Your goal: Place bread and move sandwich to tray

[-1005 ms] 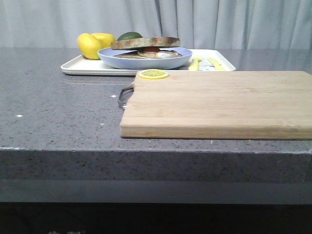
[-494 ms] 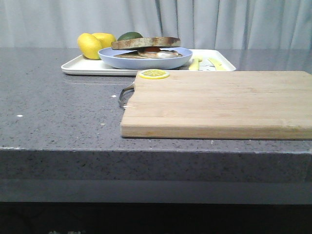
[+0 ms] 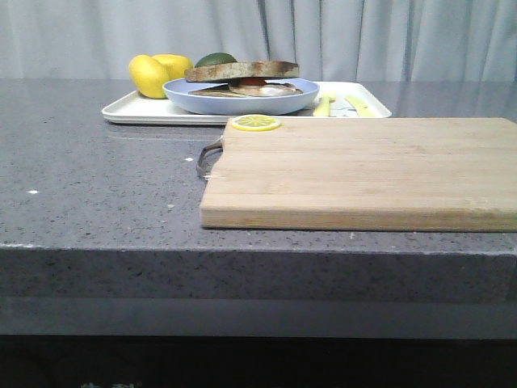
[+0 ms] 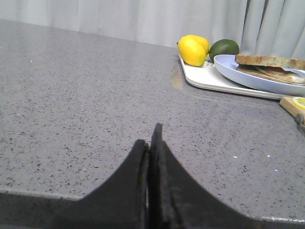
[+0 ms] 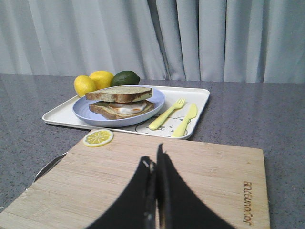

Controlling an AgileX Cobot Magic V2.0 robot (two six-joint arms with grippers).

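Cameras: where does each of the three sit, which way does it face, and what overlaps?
Front view: low at the table edge, facing forward over the cutting board to the tray by the curtain; no robot parts show.
Left wrist view: on the left arm, low over bare counter, facing the tray's lemon end; shut left pincer in the foreground.
Right wrist view: on the right arm above the cutting board, facing the sandwich on its blue plate; shut right pincer in the foreground.
Shared: all three see the tray, plate, sandwich, lemons and lemon slice.

You saw a grey speckled stone countertop (image 3: 97, 194) stretching back to pale grey pleated curtains (image 3: 363, 36).
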